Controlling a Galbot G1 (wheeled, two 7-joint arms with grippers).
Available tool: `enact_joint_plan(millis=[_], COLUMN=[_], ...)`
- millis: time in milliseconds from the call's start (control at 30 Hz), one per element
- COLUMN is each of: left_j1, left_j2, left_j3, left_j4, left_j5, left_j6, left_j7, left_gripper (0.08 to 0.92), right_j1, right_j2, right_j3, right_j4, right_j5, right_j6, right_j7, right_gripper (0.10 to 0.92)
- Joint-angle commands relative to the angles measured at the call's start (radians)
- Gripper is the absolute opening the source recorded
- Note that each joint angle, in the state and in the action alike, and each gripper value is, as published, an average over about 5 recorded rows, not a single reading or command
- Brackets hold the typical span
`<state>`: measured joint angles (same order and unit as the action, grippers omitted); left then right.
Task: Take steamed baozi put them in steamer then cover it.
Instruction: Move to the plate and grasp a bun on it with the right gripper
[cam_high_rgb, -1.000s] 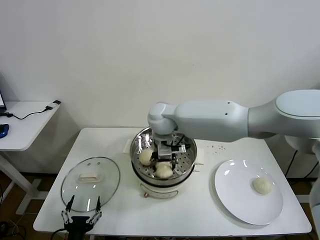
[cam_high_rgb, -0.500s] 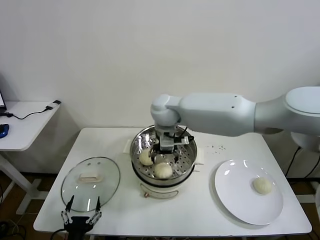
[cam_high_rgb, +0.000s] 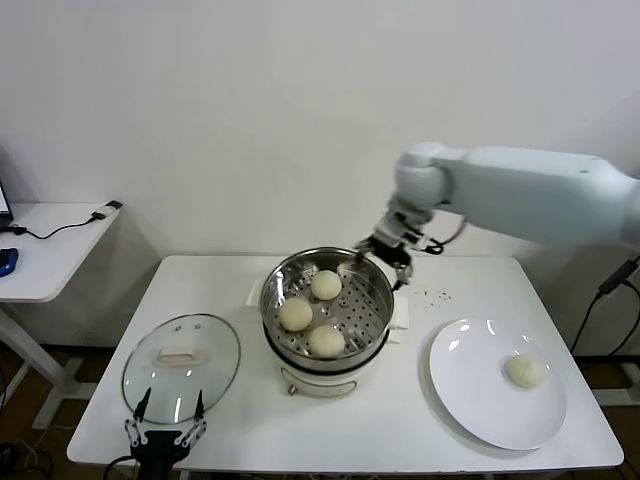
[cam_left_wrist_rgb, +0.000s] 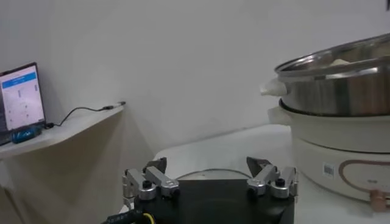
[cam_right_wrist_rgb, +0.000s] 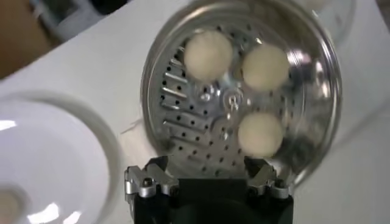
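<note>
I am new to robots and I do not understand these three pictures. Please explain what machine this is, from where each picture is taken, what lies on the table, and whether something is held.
It is a robot with two arms, each ending in a two-finger gripper. The wide picture comes from a camera on its head; the other two come from cameras on its wrists.

On the white table stands a steel steamer holding three baozi. A fourth baozi lies on a white plate. The glass cover lies flat beside the steamer.

The right gripper hangs open and empty above the steamer's far rim; its wrist camera looks down into the steamer. The left gripper waits open and empty at the table's near edge, by the cover.

Nothing is held.
</note>
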<state>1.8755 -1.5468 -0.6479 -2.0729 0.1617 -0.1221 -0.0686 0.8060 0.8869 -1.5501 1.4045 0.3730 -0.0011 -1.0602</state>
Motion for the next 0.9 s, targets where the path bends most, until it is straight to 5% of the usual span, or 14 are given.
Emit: enact_joint_plan(millis=[33, 467, 900], left_j1=[0.003, 0.01, 0.005], left_j2=[0.001, -0.002, -0.007], left_j3=[0.0, -0.004, -0.007], left_j4=[-0.005, -0.007, 0.011], left_j5=[0.001, 0.003, 0.011], left_j6=[0.0, -0.001, 0.0], left_j7=[0.0, -0.001, -0.002], left_gripper=[0.823, 0.823, 0.823], right_j1=[-0.102, -0.726, -0.865], right_j2=[-0.362, -0.52, -0.474], right_j3=[0.034, 0.55, 0.661], right_j4=[0.016, -0.141, -0.271], right_j5=[0.097, -0.318, -0.437], right_j6=[-0.297, -0.191, -0.12], right_j7=[0.012, -0.099, -0.074], right_gripper=[0.823, 0.823, 0.823])
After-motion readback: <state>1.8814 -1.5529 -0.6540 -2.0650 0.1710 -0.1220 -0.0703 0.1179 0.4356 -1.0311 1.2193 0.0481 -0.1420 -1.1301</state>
